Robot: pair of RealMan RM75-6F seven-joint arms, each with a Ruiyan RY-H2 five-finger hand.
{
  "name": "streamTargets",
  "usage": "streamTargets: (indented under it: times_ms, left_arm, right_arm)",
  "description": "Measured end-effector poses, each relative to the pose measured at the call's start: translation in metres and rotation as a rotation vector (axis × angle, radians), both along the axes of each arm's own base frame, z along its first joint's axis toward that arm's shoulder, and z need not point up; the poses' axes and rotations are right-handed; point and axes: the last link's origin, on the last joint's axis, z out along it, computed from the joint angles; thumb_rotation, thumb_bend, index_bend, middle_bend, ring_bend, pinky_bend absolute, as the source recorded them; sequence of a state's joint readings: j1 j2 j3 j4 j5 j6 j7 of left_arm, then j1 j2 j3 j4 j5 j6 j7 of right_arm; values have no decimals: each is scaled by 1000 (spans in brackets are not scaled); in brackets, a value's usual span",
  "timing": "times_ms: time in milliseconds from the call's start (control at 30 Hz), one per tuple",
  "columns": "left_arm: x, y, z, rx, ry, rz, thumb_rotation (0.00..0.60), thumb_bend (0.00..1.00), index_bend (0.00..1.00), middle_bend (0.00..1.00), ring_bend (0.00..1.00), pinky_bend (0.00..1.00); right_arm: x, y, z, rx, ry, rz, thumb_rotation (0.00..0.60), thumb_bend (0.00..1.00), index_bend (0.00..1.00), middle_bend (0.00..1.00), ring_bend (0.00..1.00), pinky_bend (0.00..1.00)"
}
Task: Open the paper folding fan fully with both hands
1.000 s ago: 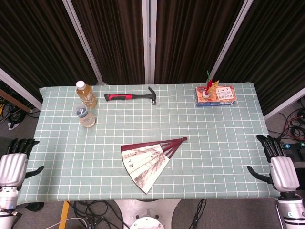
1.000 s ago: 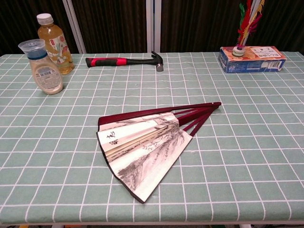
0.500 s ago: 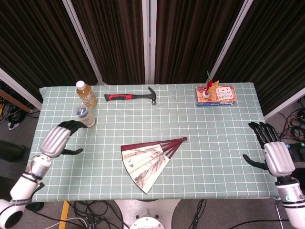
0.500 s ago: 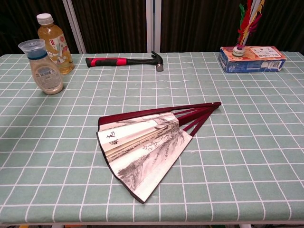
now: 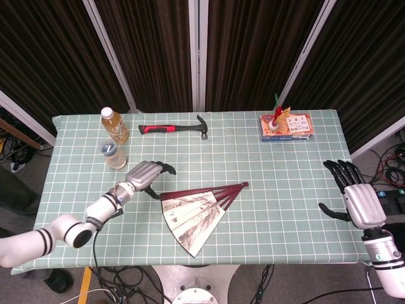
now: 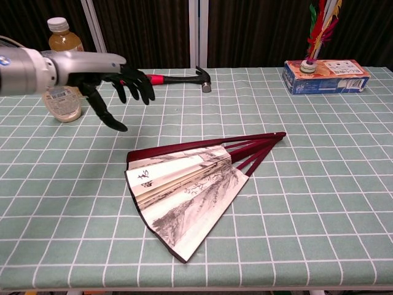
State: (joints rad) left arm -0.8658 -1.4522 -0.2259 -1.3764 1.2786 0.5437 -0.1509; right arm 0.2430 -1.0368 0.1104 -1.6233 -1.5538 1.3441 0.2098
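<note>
A paper folding fan with dark red ribs lies partly spread near the table's front middle, its pivot pointing right. My left hand hovers above the table just left of the fan's upper rib, fingers apart and holding nothing. Past the table's right edge my right hand is raised with its fingers spread, far from the fan. The chest view does not show that hand.
A tea bottle and a small capped jar stand at the back left, close behind my left hand. A red-handled hammer lies at the back middle. A box with feathers sits back right.
My left hand has swept in from the table's left edge to just beside the fan and now shows in the chest view. My right hand has risen slightly. The fan has not moved.
</note>
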Motion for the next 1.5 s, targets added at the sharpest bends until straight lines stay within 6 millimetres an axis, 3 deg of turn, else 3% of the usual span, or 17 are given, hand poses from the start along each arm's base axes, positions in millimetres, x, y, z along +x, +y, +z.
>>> streamTargets:
  times_ms: [200, 400, 900, 1500]
  left_arm:
    - [14, 12, -33, -69, 28, 53, 600, 215, 239, 298, 305, 322]
    - [30, 21, -47, -100, 39, 80, 600, 245, 239, 331, 355, 370]
    - [57, 23, -75, -157, 92, 88, 600, 254, 238, 349, 381, 446]
    - [70, 15, -93, -184, 147, 58, 600, 260, 245, 396, 422, 469]
  right_arm:
    - [-4, -1, -3, 10, -1, -17, 600, 120, 70, 80, 0, 0]
    - [-6, -2, -4, 11, -2, -28, 600, 120, 70, 80, 0, 0]
    - [-13, -2, -5, 17, -7, -54, 600, 121, 69, 80, 0, 0]
    - [-18, 0, -5, 10, -19, -78, 600, 121, 65, 80, 0, 0]
